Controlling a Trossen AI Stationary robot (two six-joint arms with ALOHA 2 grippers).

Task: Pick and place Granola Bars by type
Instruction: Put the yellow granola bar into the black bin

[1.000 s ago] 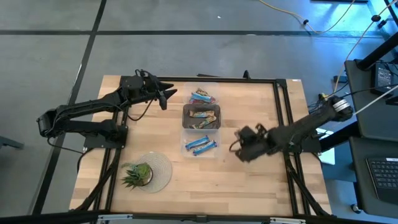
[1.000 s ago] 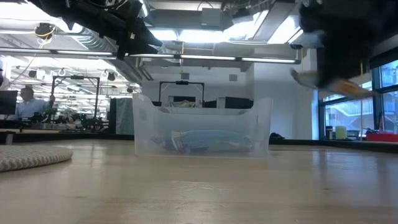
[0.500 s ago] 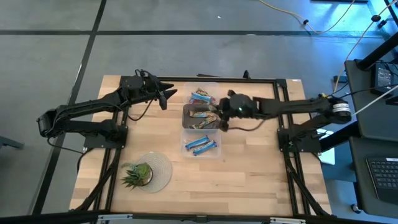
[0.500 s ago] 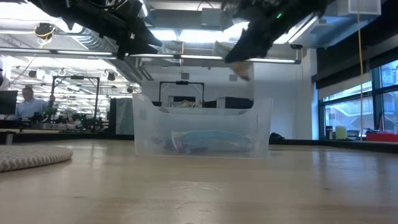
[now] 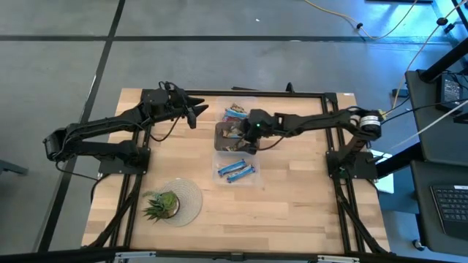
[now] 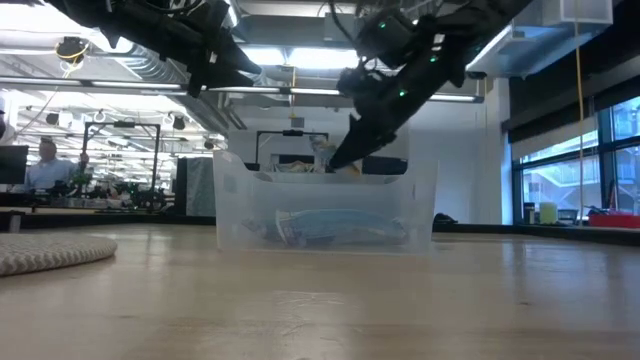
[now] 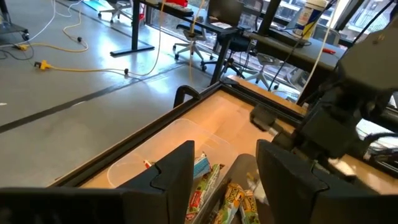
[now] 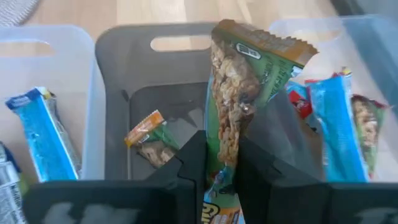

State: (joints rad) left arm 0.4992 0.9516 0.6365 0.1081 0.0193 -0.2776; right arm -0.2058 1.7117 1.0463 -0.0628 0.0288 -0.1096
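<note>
Three bins stand in a row at the table's middle. The far clear bin (image 5: 239,112) holds mixed blue-and-red bars (image 8: 336,118). The grey middle bin (image 5: 226,132) holds two brown/gold bars (image 8: 148,139). The near clear bin (image 5: 235,170) holds blue bars (image 8: 42,133). My right gripper (image 5: 252,133) is over the grey bin, shut on a brown/gold granola bar (image 8: 239,93). My left gripper (image 5: 194,114) is open and empty, up in the air left of the bins. My right gripper pinches the brown/gold bar by its near end (image 8: 221,163) between its two fingers (image 8: 194,163). The bar runs along the fingers and sticks out past their tips. The fingers slant down from the table's right side. The bar is lifted clear, above the grey bin's floor.
A green potted plant (image 5: 161,205) stands on a round woven mat (image 5: 189,199) at the near left. A black frame (image 5: 333,124) runs round the table. The low view (image 6: 325,205) shows the near clear bin in front of the others.
My right gripper has swung with the brown/gold bar from the table's near right toward the far left. It has then come over the grey bin, staying shut on the bar.
</note>
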